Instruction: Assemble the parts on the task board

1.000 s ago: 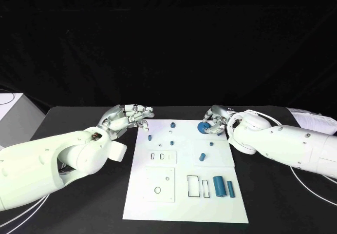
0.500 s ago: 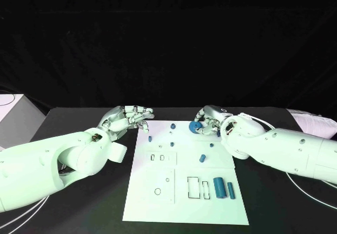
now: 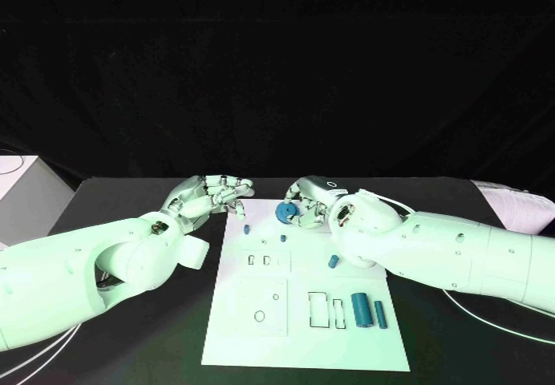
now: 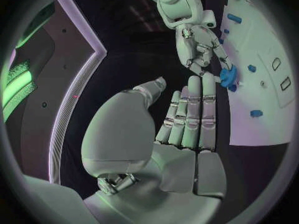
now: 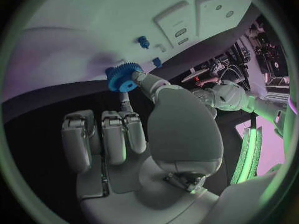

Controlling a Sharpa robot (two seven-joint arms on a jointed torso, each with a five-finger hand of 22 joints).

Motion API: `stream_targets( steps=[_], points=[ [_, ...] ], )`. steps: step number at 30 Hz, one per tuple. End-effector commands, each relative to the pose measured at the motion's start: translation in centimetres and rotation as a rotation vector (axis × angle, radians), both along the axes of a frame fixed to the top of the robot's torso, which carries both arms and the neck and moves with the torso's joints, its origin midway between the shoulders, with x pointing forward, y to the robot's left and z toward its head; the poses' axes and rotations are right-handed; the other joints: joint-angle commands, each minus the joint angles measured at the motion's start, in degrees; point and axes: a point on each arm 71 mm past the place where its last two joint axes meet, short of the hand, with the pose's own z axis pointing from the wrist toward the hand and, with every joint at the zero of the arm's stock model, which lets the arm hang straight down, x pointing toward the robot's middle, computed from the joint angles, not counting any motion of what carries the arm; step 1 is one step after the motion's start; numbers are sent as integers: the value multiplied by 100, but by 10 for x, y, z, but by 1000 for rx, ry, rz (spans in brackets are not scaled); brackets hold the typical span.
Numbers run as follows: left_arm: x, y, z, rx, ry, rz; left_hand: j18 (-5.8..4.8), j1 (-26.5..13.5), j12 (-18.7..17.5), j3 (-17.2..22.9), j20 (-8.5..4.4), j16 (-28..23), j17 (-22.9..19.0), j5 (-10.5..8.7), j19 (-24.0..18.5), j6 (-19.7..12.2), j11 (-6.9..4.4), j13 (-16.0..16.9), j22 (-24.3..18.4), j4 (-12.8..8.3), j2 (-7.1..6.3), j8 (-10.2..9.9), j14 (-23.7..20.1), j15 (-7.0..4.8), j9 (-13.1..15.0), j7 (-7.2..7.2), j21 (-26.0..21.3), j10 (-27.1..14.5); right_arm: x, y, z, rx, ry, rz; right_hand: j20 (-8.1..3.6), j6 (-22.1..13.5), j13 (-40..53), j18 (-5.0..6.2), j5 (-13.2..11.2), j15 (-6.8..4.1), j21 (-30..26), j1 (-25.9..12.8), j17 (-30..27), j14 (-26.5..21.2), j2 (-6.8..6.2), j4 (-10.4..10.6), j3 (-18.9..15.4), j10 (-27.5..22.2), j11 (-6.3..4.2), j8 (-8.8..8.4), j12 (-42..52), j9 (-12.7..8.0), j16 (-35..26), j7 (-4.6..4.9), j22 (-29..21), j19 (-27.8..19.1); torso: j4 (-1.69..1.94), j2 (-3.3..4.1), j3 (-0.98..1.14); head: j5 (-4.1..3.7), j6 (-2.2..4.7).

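Your right hand point(image 3: 310, 205) pinches the blue gear point(image 3: 285, 211) above the task board point(image 3: 303, 353)'s far edge: small, rigid, likely light; keep rim grip. Left hand point(image 3: 212, 194) empty, fingers apart.

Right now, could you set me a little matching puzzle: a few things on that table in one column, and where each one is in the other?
Things
1. blue gear
2. left hand
3. two blue cylinders
4. task board

Places
A. lying side by side near the board's near right corner
B. pinched in the right hand's fingers, over the board's far edge
C. flat in the middle of the black table
D. holding nothing, at the board's far left corner

Pairs: 1-B, 2-D, 3-A, 4-C
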Motion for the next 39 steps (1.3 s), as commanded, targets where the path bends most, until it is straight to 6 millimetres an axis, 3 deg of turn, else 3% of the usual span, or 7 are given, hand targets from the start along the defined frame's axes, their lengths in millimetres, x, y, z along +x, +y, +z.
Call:
stream_targets(
  steps=[1,7,19,26,35,39],
  points=[
    [-1,-3,1,-12,-4,-24,78,-66,-29,39,5,44,13,2,-76,-18,22,8,27,-19,14,-27,-42,-17,15,60,56,23,2,5,-2,-25,-22,11,-45,245,1408,-39,-25,-35,31,-60,1510,607,-19,9,11,491,-30,287,-7,161,20,-148,1509,598,0,8,4,3,-2],
    [-1,-5,1,-14,-4,-28,78,-66,-29,39,5,44,13,2,-76,-18,22,8,27,-19,14,-27,-42,-17,15,60,56,23,2,14,-9,-39,-4,15,-46,230,1403,-39,-32,-34,31,-68,1510,607,-28,7,11,486,-28,283,-12,159,20,-144,1509,598,11,15,7,17,-17],
    [-1,-5,2,-14,-4,-29,78,-66,-29,39,5,44,13,2,-76,-18,22,8,27,-19,14,-27,-42,-17,15,60,56,23,4,17,-16,-70,0,19,-45,199,1397,-39,-35,-28,31,-84,1510,607,-47,2,10,480,-21,274,-17,155,20,-134,1509,598,-14,15,18,36,-58],
    [-1,-5,2,-14,-4,-29,78,-66,-29,39,5,44,13,2,-76,-18,22,8,27,-19,14,-27,-42,-17,15,60,56,23,4,21,-18,-78,2,25,-44,190,1393,-39,-36,-26,31,-88,1510,607,-55,-1,9,477,-19,272,-21,153,20,-131,1509,598,2,9,18,42,-63],
    [-1,-5,2,-14,-4,-29,78,-66,-29,39,5,44,13,2,-76,-18,22,8,27,-19,14,-27,-42,-17,15,60,56,23,10,19,-21,-88,7,12,-1,-35,1279,-39,-56,35,31,-172,1510,607,-119,-5,21,360,49,167,-134,101,20,-48,1509,598,-8,10,12,62,-60],
    [-1,-4,2,-13,-4,-27,78,-66,-29,39,5,44,13,2,-76,-18,22,8,27,-19,14,-27,-42,-17,15,60,56,23,11,18,-22,-89,7,8,56,-216,1175,-39,-90,103,31,-237,1492,602,-169,8,1,249,117,66,-240,52,14,30,1509,598,-7,9,11,69,-58]
  ],
)
